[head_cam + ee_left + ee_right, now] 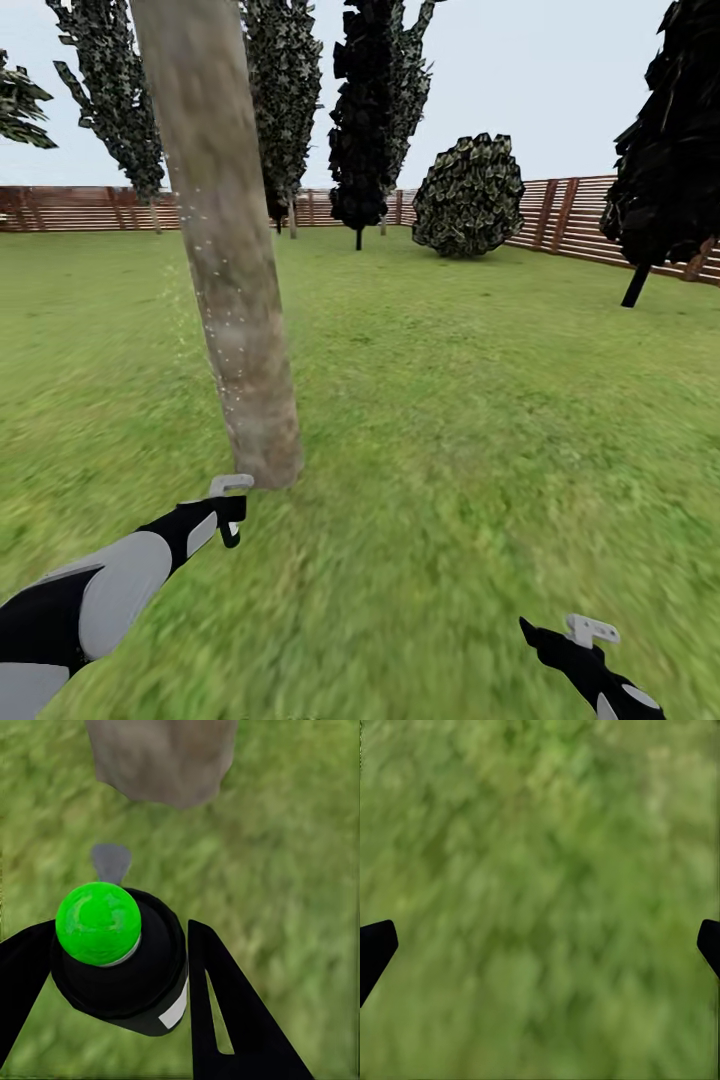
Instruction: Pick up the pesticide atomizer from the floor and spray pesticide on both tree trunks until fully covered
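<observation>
A: What's around?
B: A grass lawn (480, 420) ringed by a slatted wooden fence (90, 208), with dark conifers (375, 110) behind.
A: On the left?
B: The left gripper (176, 975) clasps the pesticide atomizer (120, 960), its top green, just before the mottled tree trunk (225, 250), which is speckled with fine droplets.
A: And right?
B: The right gripper (540, 945) hangs spread wide over grass, grasping nothing.

A garden: grass lawn (450, 420), slatted wooden fence (575, 215), dark conifers (375, 110) and a tree trunk (225, 250).
</observation>
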